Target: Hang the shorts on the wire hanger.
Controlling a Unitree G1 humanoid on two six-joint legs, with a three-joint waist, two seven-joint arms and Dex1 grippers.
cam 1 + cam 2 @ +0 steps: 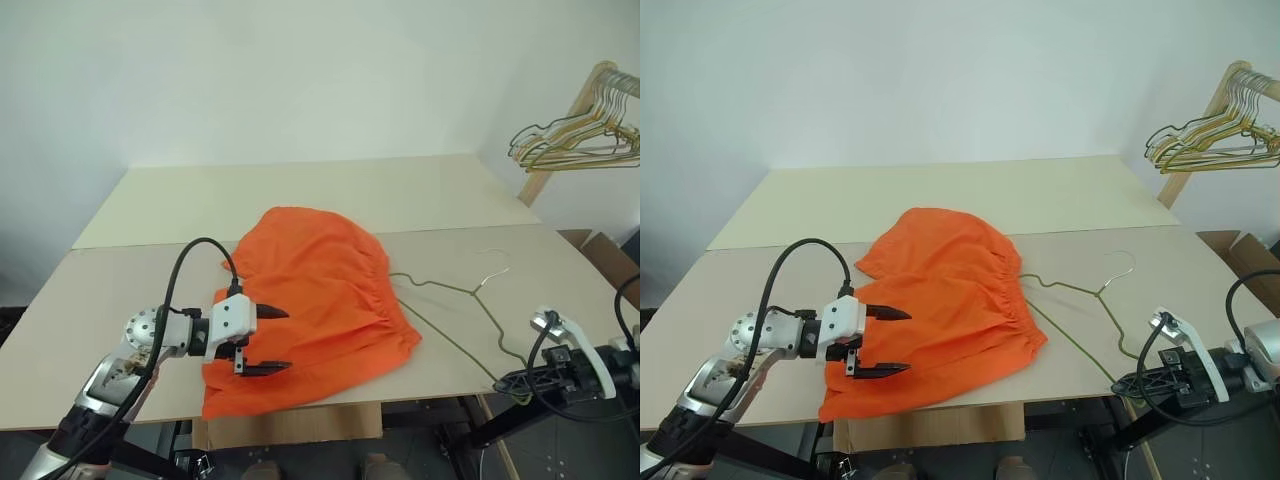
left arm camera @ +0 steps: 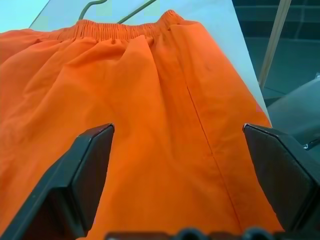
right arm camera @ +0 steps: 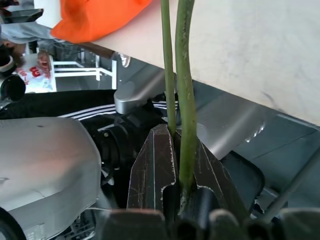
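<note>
Your shorts (image 1: 315, 305) lie flat on the table (image 1: 120, 290), covering one end of the wire hanger (image 1: 455, 320), so that corner's hidden. Your left gripper (image 1: 263, 340) hovers over the near leg, fingers spread wide, holding nothing. Your right gripper (image 3: 181, 150) is clamped on the hanger's other corner, just off the table's front edge.

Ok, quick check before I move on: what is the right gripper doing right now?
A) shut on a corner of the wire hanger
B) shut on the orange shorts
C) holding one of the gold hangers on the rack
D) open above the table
A: the right gripper is shut on the wire hanger, two green strands of wire running up from between its fingers at the table's front edge.
</note>
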